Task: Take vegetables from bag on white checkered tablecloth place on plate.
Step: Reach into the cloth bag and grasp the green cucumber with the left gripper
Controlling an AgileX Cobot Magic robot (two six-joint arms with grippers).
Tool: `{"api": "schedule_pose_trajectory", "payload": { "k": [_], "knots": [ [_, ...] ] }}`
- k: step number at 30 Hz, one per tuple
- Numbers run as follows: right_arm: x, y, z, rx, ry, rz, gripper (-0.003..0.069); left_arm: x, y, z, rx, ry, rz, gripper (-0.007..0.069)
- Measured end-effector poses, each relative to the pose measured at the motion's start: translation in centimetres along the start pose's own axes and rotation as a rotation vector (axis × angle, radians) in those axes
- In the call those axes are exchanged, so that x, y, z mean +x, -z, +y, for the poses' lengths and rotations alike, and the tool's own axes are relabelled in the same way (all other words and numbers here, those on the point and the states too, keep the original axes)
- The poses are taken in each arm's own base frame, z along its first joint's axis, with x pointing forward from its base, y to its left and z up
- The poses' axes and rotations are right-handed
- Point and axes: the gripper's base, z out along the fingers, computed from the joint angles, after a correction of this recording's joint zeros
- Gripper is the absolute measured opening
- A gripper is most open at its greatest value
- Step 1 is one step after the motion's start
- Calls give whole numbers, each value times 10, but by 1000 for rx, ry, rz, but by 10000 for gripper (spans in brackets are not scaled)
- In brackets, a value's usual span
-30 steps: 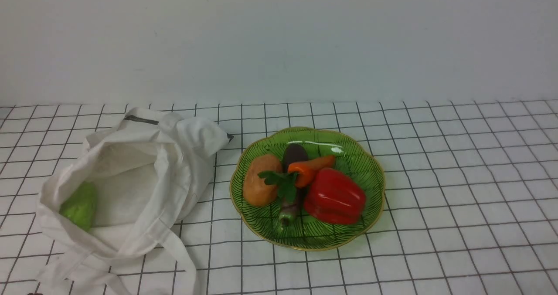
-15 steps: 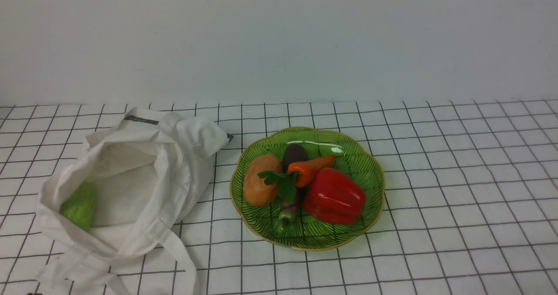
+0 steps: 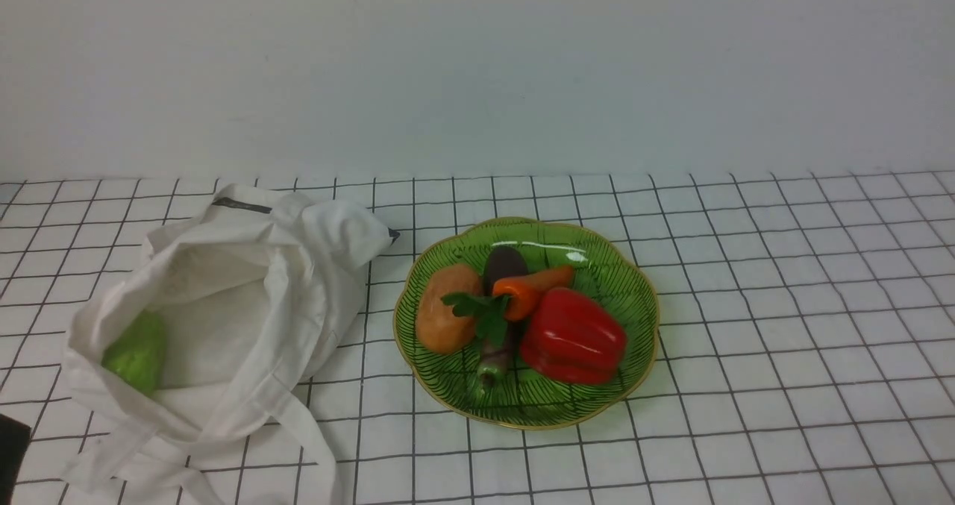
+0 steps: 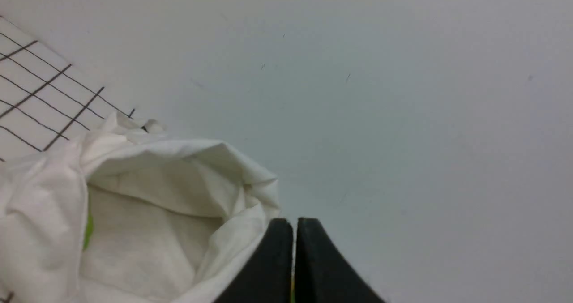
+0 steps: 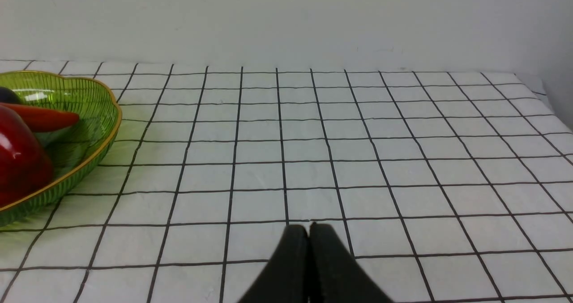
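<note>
The light green gourd (image 3: 136, 353) lies inside the open white bag (image 3: 224, 326) at the left of the checkered tablecloth (image 3: 783, 341). A sliver of it shows in the left wrist view (image 4: 89, 231), inside the bag (image 4: 147, 231). The green plate (image 3: 597, 266) holds a red pepper (image 3: 571, 336), a carrot (image 3: 531, 289), a brown potato-like vegetable (image 3: 446, 308) and a dark eggplant (image 3: 504, 263). My left gripper (image 4: 294, 224) is shut and empty, beside the bag's mouth; a dark part of it shows at the front view's lower left edge (image 3: 11, 453). My right gripper (image 5: 308, 228) is shut and empty above the cloth, right of the plate (image 5: 89, 160).
A plain pale wall stands behind the table. The bag's straps (image 3: 298, 430) trail over the cloth toward the front edge. The cloth's right edge shows in the right wrist view (image 5: 537, 88).
A dark part of my left arm has come into the front view at the lower left edge. The bag, plate and vegetables have not moved.
</note>
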Motion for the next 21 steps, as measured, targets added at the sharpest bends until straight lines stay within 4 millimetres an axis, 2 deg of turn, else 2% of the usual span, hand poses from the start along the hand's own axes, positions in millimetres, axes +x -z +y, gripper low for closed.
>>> {"api": "schedule_pose_trajectory", "payload": {
  "k": [6, 10, 14, 17, 21],
  "knots": [
    [0, 0, 0, 0, 0, 0, -16, -2, 0, 0, 3, 41, -20, -8],
    [0, 0, 0, 0, 0, 0, -16, -12, 1, -2, 16, 26, -134, -8],
    [0, 0, 0, 0, 0, 0, -16, -33, 3, -27, 66, -118, -147, -8],
    [0, 0, 0, 0, 0, 0, -16, -42, -7, -51, 60, -252, 15, -8],
    [0, 0, 0, 0, 0, 0, -16, -35, -40, -63, -19, -381, 400, -8]
  ]
}}
